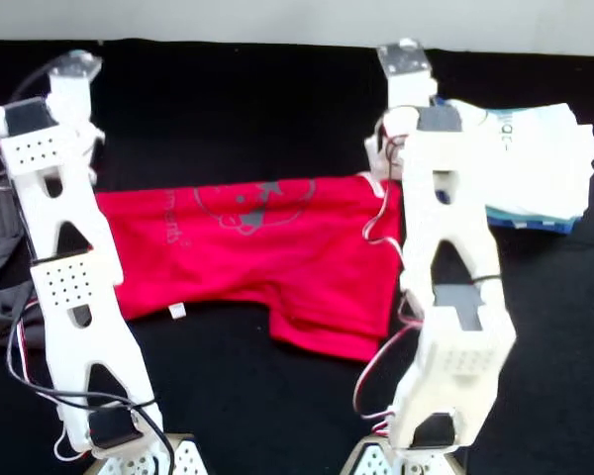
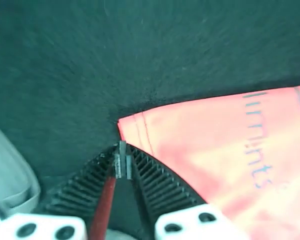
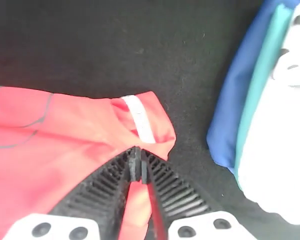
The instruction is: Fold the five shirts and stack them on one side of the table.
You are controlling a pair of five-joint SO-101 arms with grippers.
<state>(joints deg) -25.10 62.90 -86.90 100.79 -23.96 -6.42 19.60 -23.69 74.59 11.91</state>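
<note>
Part of the black table (image 1: 228, 89) is covered by the red shirt (image 1: 267, 247), spread mid-table beside the folded stack (image 1: 525, 163). The left gripper (image 2: 121, 160) and right gripper (image 3: 137, 162) each pinch a far corner, probably to fold that edge over evenly.

Table (image 1: 228, 109): covered in black cloth, matte. Close up in the wrist views the cloth (image 2: 140, 50) has a short fuzzy nap, flecked here and there with pale lint (image 3: 205, 35). In the high view black cloth shows from 10 to 1 o'clock and again at 6 o'clock near the front edge.

Wall (image 1: 277, 18): pale plain band at 12 o'clock, above the table's far edge. The cloth-wall line runs straight, dipping slightly toward 3 o'clock.
</note>
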